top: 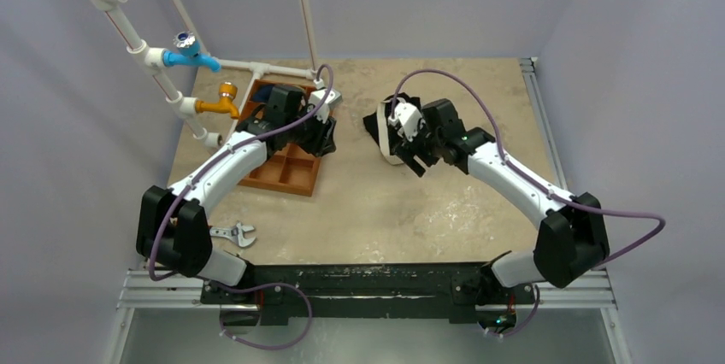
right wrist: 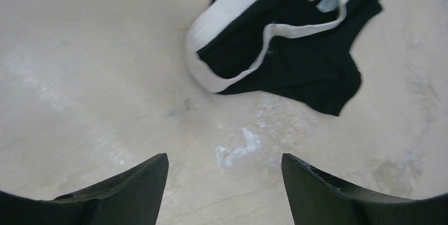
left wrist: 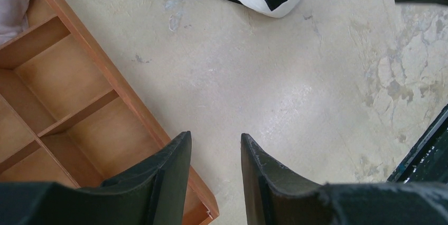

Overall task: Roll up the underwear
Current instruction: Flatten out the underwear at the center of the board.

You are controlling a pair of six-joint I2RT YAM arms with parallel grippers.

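The underwear [right wrist: 285, 50], black with a white band, lies in a loose crumpled heap on the beige table [top: 402, 210], towards the far middle of it. The right gripper [right wrist: 224, 161] hangs just beside the underwear on its near right side, jaws spread wide with only bare tabletop between them, and the fingertips are clear of the fabric. To the left of the underwear, well apart from it, sits the orange-brown compartment tray [left wrist: 105, 72]. The left gripper [left wrist: 215, 140] hovers over the tray edge that faces the underwear, its jaws partly apart and holding nothing. The tray compartments seen from the left wrist show bare wood, except one at the far end with a pale pinkish cloth [left wrist: 10, 3] in it. From above, something dark blue [top: 265, 91] shows at the tray's far end, mostly hidden by the arm. Farther left of the underwear, near the table's front edge, lies a wrench [top: 235, 233]
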